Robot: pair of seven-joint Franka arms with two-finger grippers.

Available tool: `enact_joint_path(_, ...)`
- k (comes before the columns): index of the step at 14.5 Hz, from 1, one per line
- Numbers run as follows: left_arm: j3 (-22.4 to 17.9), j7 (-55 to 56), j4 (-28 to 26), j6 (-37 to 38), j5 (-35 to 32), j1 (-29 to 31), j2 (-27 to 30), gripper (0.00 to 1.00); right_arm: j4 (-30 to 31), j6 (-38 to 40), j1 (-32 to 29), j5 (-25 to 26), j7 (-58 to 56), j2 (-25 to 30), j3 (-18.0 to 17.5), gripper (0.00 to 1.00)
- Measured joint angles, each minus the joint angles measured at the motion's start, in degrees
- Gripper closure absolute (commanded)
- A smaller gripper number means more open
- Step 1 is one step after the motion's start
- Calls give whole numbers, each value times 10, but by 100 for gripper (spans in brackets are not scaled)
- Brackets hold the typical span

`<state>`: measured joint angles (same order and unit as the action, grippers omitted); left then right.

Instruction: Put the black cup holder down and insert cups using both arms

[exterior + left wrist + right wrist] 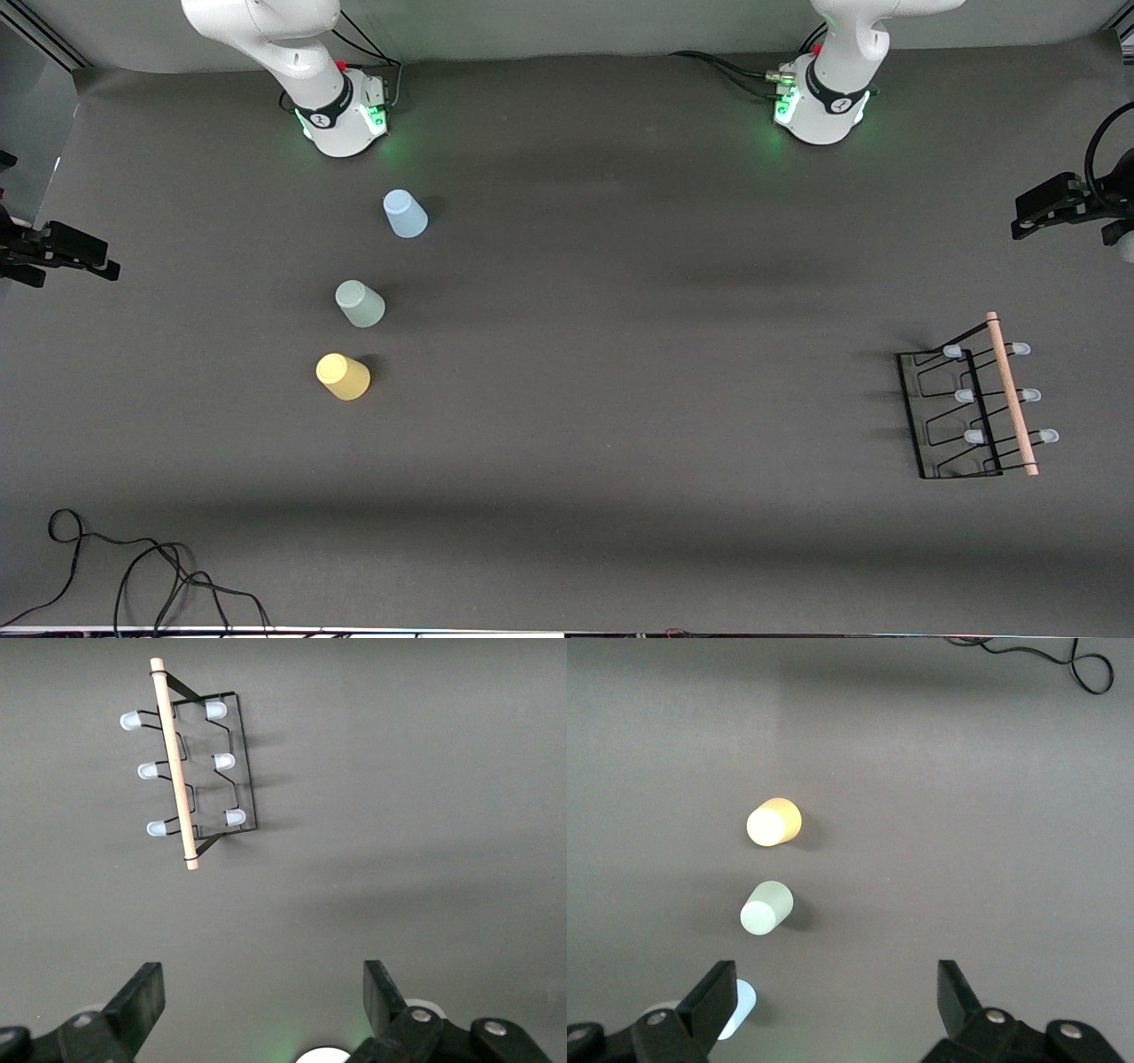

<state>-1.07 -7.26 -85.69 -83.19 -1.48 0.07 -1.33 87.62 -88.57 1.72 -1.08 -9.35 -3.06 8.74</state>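
The black cup holder (pixel 961 416) (pixel 232 762) stands toward the left arm's end of the table, its wooden rod (pixel 1011 394) on top. Three cups stand in a row toward the right arm's end. The blue cup (pixel 405 213) (pixel 740 1005) is farthest from the front camera, the green cup (pixel 360 303) (pixel 766 907) is in the middle, and the yellow cup (pixel 343 376) (pixel 772 822) is nearest. My left gripper (pixel 263 992) hangs open high over bare mat, apart from the holder. My right gripper (pixel 833 997) is open too, high up, with the blue cup under one finger (pixel 709 1001).
Both arm bases (pixel 341 115) (pixel 819 106) sit at the table's edge farthest from the front camera. A loose black cable (pixel 133 576) (pixel 1063 656) lies at the near corner of the right arm's end. My black grippers (pixel 62 252) (pixel 1063 204) jut in at both ends.
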Motion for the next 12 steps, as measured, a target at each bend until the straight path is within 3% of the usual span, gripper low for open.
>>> enact_joint_path(9,-2,0,-1,-1,0,1,-1,0,0,0,-1,-10,0,-5,15,0)
enact_joint_path(12,-5,1,-31,-59,0,9,-7,0,0,0,0,-11,0,-5,15,0)
